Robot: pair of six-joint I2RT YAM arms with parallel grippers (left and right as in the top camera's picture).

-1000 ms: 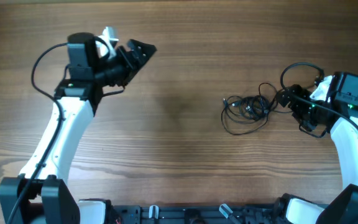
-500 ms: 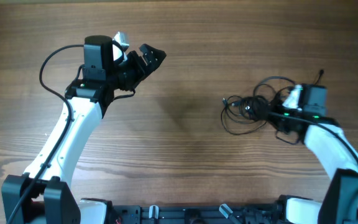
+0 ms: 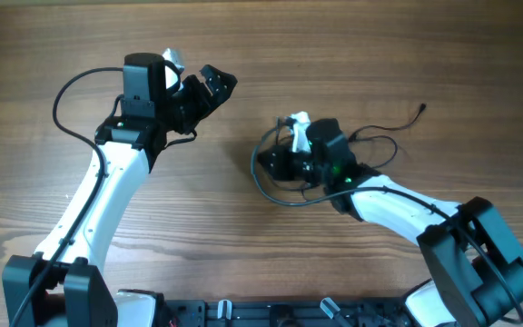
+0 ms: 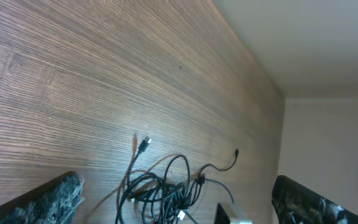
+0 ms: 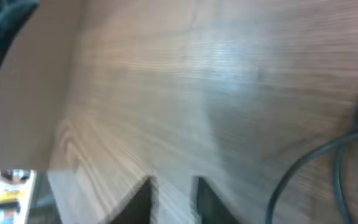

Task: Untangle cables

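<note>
**Overhead.** Wooden table [image 3: 243, 27]. L gripper [image 3: 214, 91] is over the far-left quarter, jaws spread wide w/ nothing betw. them, well apart from the cables. Cables [image 3: 280, 200] form one black tangle at mid-table, just R of ctr, about midway betw. far and near edges. One strand leaves the tangle toward the R edge and ends in a small plug [image 3: 422, 110] lying loose on the wood. A loop bulges from the tangle toward the near edge. R gripper [image 3: 272, 162] is above the tangle's L side, jaws slightly apart.

**L wrist view.** L gripper [image 4: 176, 183]: fingers [image 4: 51, 199] sit at both lower corners, wide apart, holding nothing. Cables [image 4: 160, 193] are at bottom ctr, flat on the table. Two ends stick out of the tangle's upper side: a silver-tipped end [image 4: 145, 143] and a dark end [image 4: 235, 151].

**R wrist view.** Blurred. R gripper [image 5: 171, 193]: fingers [image 5: 207, 199] are at the bottom, drawn close, w/ a narrow slot betw. the tips. What, if anything, is gripped lower down cannot be told from this view. Cables [image 5: 306, 160]: strands curve along the R side, on the table.
</note>
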